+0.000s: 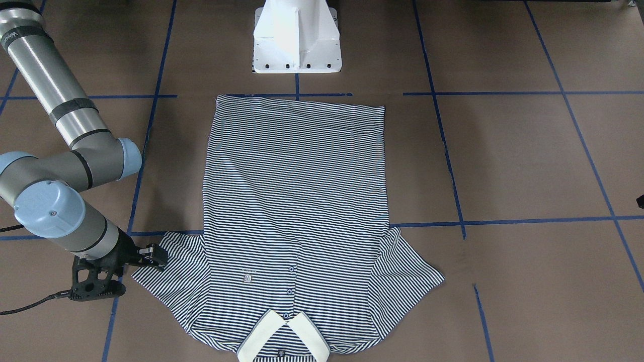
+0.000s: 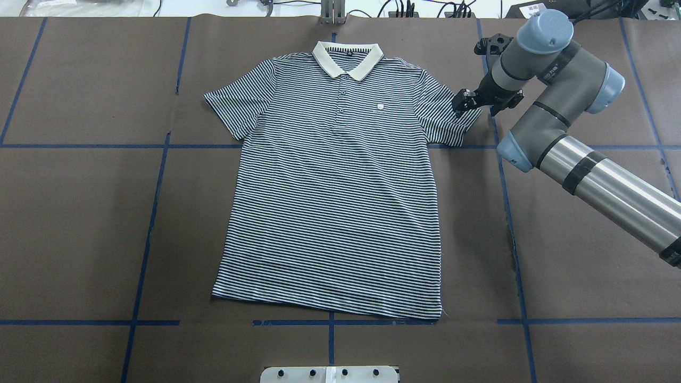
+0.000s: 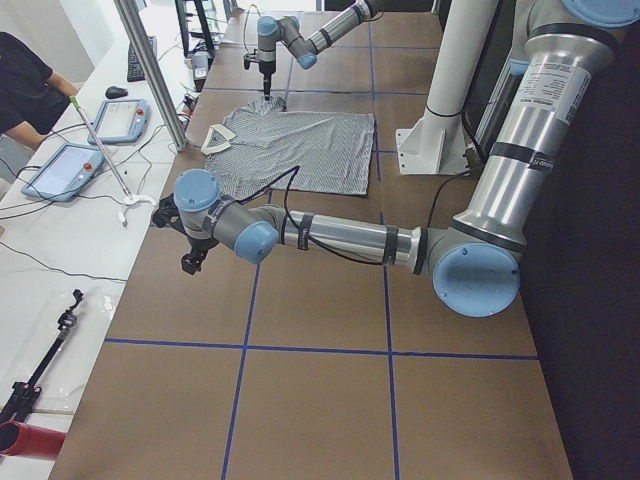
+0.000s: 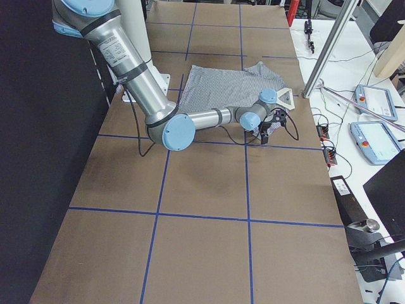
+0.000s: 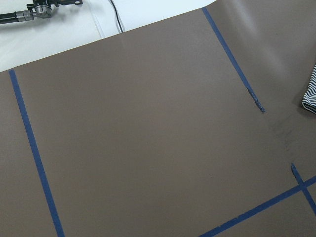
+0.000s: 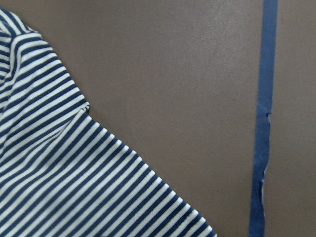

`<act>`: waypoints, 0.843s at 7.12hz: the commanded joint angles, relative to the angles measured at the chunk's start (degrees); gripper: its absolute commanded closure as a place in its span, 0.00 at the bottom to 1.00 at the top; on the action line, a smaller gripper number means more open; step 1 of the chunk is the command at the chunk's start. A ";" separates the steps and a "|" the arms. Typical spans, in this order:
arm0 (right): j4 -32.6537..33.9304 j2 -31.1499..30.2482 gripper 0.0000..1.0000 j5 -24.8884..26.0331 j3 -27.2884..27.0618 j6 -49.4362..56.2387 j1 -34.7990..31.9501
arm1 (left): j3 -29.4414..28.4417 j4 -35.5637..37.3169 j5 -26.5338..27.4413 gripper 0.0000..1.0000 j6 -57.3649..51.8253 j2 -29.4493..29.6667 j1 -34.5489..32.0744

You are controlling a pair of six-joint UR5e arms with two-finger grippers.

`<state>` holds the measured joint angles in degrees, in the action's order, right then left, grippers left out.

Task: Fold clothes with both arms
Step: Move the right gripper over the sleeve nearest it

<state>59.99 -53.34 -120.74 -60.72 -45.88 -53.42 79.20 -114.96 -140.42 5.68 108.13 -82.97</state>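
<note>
The striped polo shirt lies flat and face up on the brown table, white collar at the far side from the robot, both sleeves spread. It also shows in the overhead view. My right gripper hovers at the outer edge of the shirt's right-hand sleeve, jaws apart and holding nothing; the front view shows it over the sleeve tip. The right wrist view shows that sleeve's hem. My left gripper is far out to the left, off the shirt; I cannot tell its state.
Blue tape lines grid the brown table cover. The white pedestal base stands just behind the shirt's bottom hem. A side bench with tablets and cables runs along the table's far edge. The left wrist view shows bare cover and a sleeve tip.
</note>
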 commanded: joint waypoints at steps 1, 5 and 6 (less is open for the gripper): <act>1.09 0.25 0.13 0.07 -0.02 0.01 -0.01 | -0.02 0.00 -0.03 0.00 0.03 -0.03 0.00; 1.09 0.69 0.43 1.12 -0.02 0.09 -0.36 | -0.02 0.00 -0.03 0.00 0.03 -0.03 0.00; 1.79 0.78 0.60 1.12 -0.02 0.53 -0.36 | -0.02 0.00 -0.03 0.00 0.03 -0.03 0.00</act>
<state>61.24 -52.75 -119.63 -60.73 -45.72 -53.70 79.19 -114.96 -140.45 5.71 108.11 -82.97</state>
